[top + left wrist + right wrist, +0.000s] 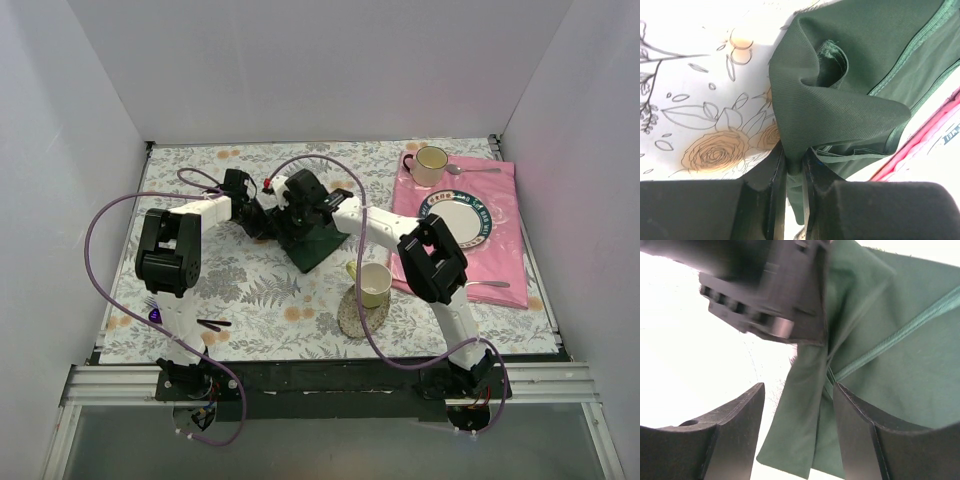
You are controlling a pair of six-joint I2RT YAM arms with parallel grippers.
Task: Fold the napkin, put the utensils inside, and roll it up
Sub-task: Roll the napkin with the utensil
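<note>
— Where is the napkin [318, 247]?
— Just behind and left of the cup [374, 282]. It is dark green and plain, bunched into soft folds, with a stitched hem showing.
— And the jaws?
— The left gripper [794, 167] pinches a peaked fold. The right gripper [799, 392] stands wide, perhaps brushing the cloth.

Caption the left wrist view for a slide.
The left jaws pinch a raised fold of the dark green napkin over the floral tablecloth.
</note>
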